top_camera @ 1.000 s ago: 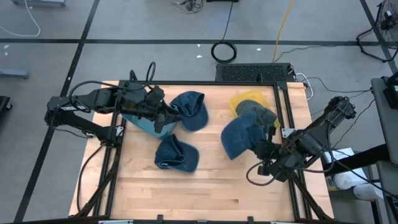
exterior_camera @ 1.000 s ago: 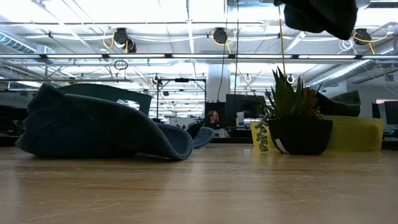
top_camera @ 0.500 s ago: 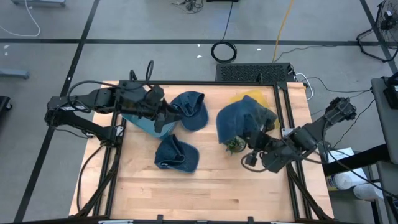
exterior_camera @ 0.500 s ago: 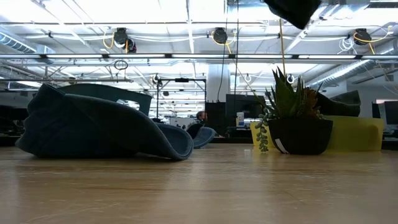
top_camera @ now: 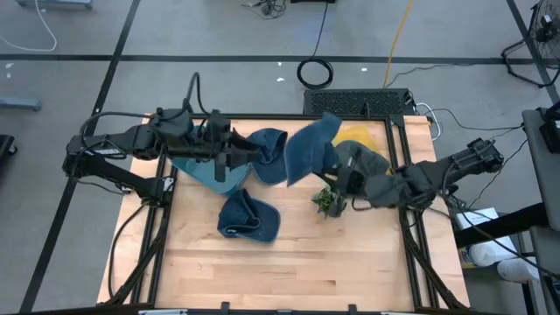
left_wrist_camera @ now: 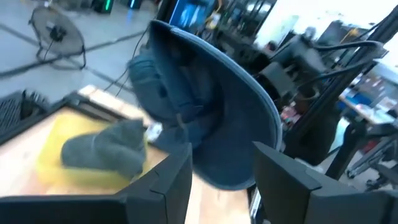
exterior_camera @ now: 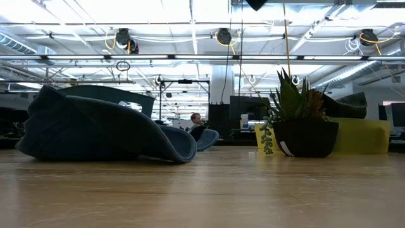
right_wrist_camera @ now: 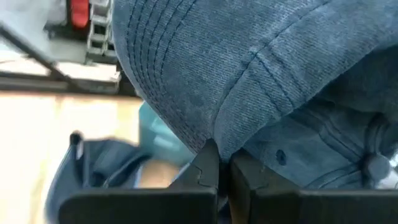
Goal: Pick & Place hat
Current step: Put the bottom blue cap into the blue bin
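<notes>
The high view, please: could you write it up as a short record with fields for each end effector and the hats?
right end effector: shut on a blue hat, held above the table
left end effector: open, pointing at the held hat
hats on table: one blue near the middle, one blue by the left arm, one grey on a yellow bin
potted plant: uncovered

Overhead I get even, bright light; soft short shadows on the worktop (top_camera: 297,262). Low view: ceiling lights (exterior_camera: 190,12) blow out, near worktop out of focus. Left wrist view smeared with motion blur. Right wrist view sharp on denim, background soft.
</notes>
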`<action>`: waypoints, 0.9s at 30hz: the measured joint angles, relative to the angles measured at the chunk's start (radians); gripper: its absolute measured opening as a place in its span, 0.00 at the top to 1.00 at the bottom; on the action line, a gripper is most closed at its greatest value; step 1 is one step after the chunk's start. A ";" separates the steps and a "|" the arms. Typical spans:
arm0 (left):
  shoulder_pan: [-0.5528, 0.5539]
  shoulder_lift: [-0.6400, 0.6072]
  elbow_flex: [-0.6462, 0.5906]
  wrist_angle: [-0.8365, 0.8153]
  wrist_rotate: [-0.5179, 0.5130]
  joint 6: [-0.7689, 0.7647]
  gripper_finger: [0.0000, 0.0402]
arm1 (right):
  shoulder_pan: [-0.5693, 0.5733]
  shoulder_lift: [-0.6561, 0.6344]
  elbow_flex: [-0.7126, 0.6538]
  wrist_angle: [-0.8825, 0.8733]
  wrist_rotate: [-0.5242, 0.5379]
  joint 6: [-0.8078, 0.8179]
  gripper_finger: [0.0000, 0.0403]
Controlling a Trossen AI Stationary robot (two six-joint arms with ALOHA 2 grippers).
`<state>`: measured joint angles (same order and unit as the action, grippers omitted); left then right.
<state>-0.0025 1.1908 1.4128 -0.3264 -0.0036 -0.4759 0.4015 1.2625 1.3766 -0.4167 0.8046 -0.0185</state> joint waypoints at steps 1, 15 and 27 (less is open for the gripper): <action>0.000 0.000 0.000 0.020 0.000 0.000 0.58 | -0.012 0.000 0.000 0.034 -0.004 -0.029 1.00; 0.000 0.000 0.000 0.202 -0.006 0.004 0.57 | -0.160 0.000 0.000 0.294 -0.102 -0.206 1.00; 0.000 0.000 0.000 0.212 -0.124 0.063 0.30 | -0.179 0.005 0.023 0.332 -0.095 -0.148 1.00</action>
<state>-0.0025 1.1912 1.4128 -0.1142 -0.1280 -0.4126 0.2221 1.2676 1.3996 -0.0848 0.7100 -0.1667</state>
